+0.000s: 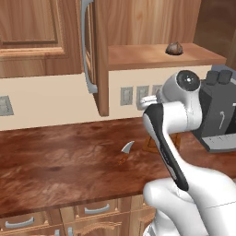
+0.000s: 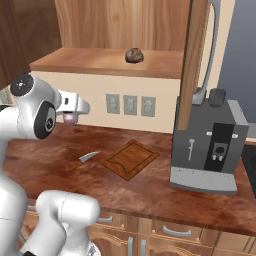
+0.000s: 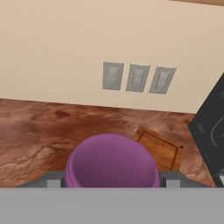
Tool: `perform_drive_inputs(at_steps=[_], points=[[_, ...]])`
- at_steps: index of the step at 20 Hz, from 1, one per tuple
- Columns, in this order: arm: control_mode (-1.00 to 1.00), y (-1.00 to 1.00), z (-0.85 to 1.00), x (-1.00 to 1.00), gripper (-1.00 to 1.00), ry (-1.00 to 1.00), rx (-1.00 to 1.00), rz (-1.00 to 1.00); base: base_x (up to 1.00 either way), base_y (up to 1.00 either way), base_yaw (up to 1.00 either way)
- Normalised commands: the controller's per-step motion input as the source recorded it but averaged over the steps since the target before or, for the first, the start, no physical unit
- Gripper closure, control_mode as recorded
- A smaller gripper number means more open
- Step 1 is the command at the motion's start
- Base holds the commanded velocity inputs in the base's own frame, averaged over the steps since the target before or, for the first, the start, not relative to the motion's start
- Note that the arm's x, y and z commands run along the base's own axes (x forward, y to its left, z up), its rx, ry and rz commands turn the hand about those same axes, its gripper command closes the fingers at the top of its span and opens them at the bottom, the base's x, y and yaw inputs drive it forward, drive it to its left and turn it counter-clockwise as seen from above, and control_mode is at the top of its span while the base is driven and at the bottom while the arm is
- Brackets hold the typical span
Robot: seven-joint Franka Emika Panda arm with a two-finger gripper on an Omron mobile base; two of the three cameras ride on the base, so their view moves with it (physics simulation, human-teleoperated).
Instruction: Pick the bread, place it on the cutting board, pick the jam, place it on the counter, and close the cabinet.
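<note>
Your status: bread point(image 2: 134, 55) on shelf above board point(image 2: 130, 159), unmoved. Pincer point(image 3: 112, 180) clamped round jam point(image 3: 112, 162), above tabletop point(image 2: 150, 190). Cabinet point(image 2: 194, 60) open.

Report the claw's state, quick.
Claw: closed on the jam, held above the counter.

You get flat, even, fairly bright rendered light with no clear source. The counter point(image 1: 64, 161) carries only a soft sheen over its grain, no hard glare, and shadows are faint. Edges look slightly soft from low resolution, and nothing bends at the frame edges.
</note>
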Motion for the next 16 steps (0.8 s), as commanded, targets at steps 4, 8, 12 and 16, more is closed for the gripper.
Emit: perform_drive_inputs(at_steps=[4, 8, 12, 16], points=[[-1.00, 0.06, -0.43, 0.00, 1.00, 0.01, 0.00, 0.00, 0.00, 0.00, 0.00], [-1.00, 0.04, -0.39, 0.00, 1.00, 0.01, 0.00, 0.00, 0.00, 0.00, 0.00], [-1.00, 0.06, -0.38, 0.00, 1.00, 0.01, 0.00, 0.00, 0.00, 0.00, 0.00], [-1.00, 0.07, -0.36, 0.00, 1.00, 0.01, 0.00, 0.00, 0.00, 0.00, 0.00]])
